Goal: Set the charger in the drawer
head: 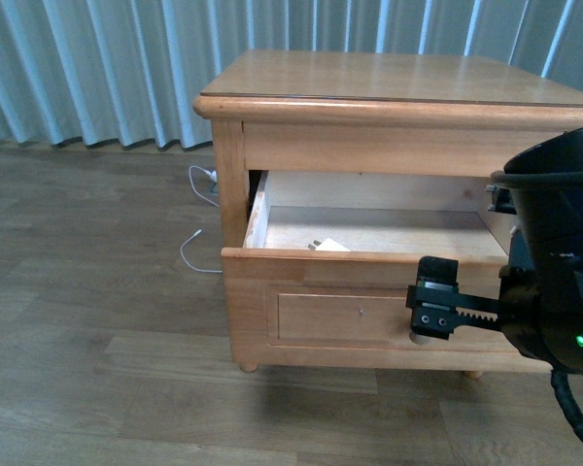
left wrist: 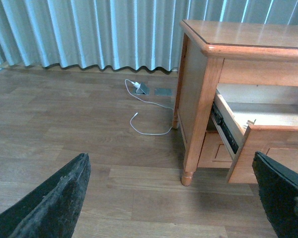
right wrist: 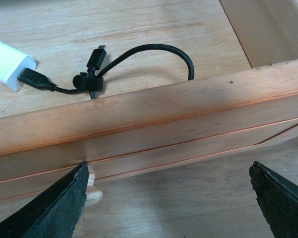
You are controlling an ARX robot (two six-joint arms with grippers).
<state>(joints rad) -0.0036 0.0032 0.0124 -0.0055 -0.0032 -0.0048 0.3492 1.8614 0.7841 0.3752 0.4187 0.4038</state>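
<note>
The drawer (head: pixel 272 282) of the light-wood nightstand stands pulled out. The charger (head: pixel 328 246) lies inside it near the front wall. In the right wrist view its white body (right wrist: pixel 7 67) is joined to a looped black cable (right wrist: pixel 154 49) on the drawer floor, just behind the drawer front (right wrist: pixel 179 124). My right gripper (head: pixel 432 311) is open and empty in front of the drawer front, and it also shows in the right wrist view (right wrist: pixel 169 208). The round knob (right wrist: pixel 92 191) sits beside one finger (right wrist: pixel 59 203). My left gripper (left wrist: pixel 169 203) is open and empty over the floor, left of the nightstand.
The nightstand top (head: pixel 389 78) overhangs the open drawer. A thin white cable (left wrist: pixel 149 131) with a white plug (left wrist: pixel 134 85) lies on the wood floor beside the nightstand's leg (left wrist: pixel 187 176). Light blue curtains (head: pixel 97 68) hang behind.
</note>
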